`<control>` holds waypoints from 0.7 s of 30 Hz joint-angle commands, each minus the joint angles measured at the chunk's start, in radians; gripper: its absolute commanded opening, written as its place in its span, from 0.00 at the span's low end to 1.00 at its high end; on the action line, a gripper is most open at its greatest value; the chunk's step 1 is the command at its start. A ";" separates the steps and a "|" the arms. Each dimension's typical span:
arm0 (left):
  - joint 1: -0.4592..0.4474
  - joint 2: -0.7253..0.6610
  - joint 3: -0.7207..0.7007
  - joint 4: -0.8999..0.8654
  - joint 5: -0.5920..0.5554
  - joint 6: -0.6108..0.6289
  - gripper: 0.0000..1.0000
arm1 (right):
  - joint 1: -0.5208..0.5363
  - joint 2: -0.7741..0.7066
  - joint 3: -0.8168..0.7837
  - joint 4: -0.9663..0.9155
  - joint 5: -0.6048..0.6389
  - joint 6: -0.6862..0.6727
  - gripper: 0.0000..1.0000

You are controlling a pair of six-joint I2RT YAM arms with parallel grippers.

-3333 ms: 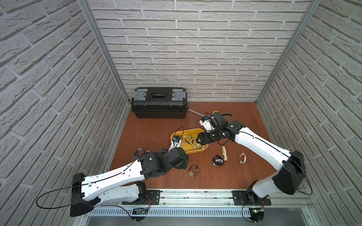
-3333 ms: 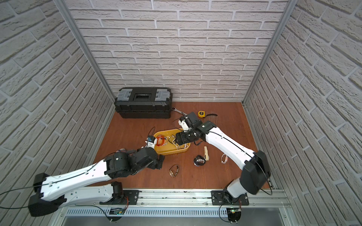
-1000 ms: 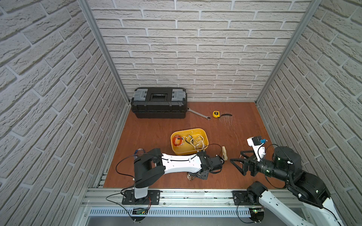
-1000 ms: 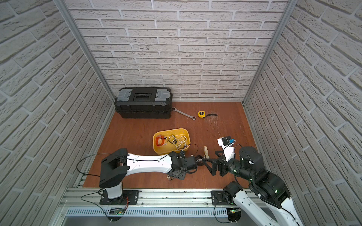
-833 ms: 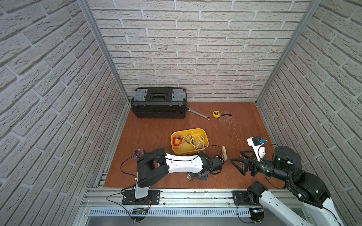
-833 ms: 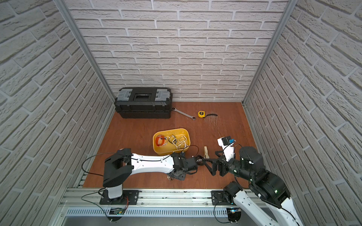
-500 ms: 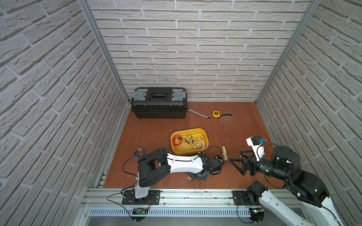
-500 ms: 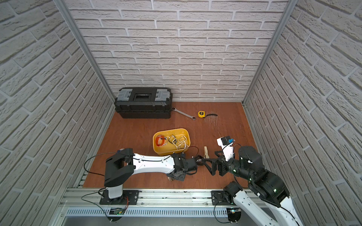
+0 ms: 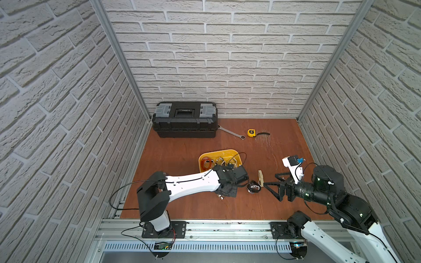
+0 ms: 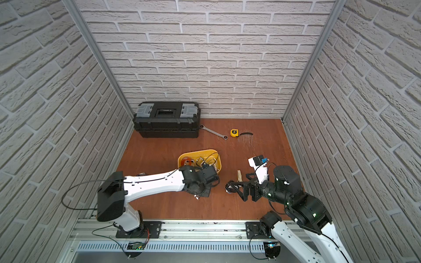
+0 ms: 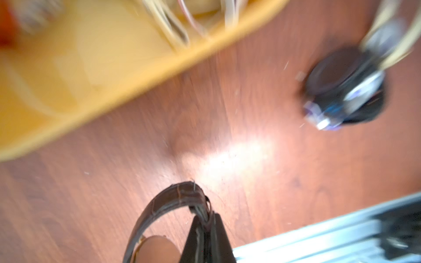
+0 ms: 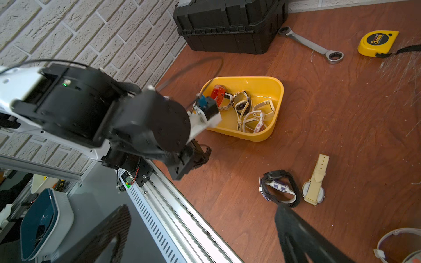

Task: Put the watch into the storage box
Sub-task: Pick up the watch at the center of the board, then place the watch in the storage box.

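Observation:
The yellow storage box [image 9: 230, 152] [image 10: 206, 152] [image 12: 258, 136] [image 11: 95, 75] sits mid-floor with several watches inside. My left gripper [image 11: 205, 219] [image 9: 227, 193] [image 10: 200, 190] [image 12: 193, 159] is just in front of the box, shut on the strap of a brown watch [image 11: 169, 200] [image 12: 205, 152]. A black watch [image 9: 254, 187] [image 10: 230, 187] [image 12: 279, 189] [image 11: 341, 84] and a cream watch [image 9: 260, 178] [image 12: 315, 180] lie on the floor to its right. My right gripper [image 9: 272, 185] [image 10: 239, 183] [image 12: 201, 208] is open and empty high above the floor.
A black toolbox [image 9: 184, 119] stands at the back left. A wrench [image 9: 231, 132] and a yellow tape measure [image 9: 251, 132] lie beside it. Another clear-strapped watch [image 12: 396, 239] lies under my right arm. The metal rail [image 9: 216, 224] bounds the front edge.
My left jaws have closed on the brown watch's strap, and the left wrist has come down and shifted slightly to the right. The right arm has moved up and to the side.

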 commanded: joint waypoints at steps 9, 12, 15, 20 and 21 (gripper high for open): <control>0.328 0.005 0.126 -0.046 0.093 0.285 0.00 | -0.005 0.027 -0.020 0.082 -0.030 -0.005 1.00; 0.377 0.060 0.152 -0.027 0.112 0.328 0.00 | -0.004 0.027 -0.029 0.088 -0.033 0.001 1.00; 0.407 0.116 0.167 0.008 0.149 0.355 0.00 | -0.004 0.025 -0.037 0.089 -0.029 0.001 1.00; 0.412 0.186 0.199 0.047 0.182 0.365 0.00 | -0.004 0.026 -0.057 0.100 -0.031 0.004 1.00; 0.411 0.194 0.204 0.053 0.186 0.364 0.00 | -0.004 0.028 -0.062 0.105 -0.030 0.007 1.00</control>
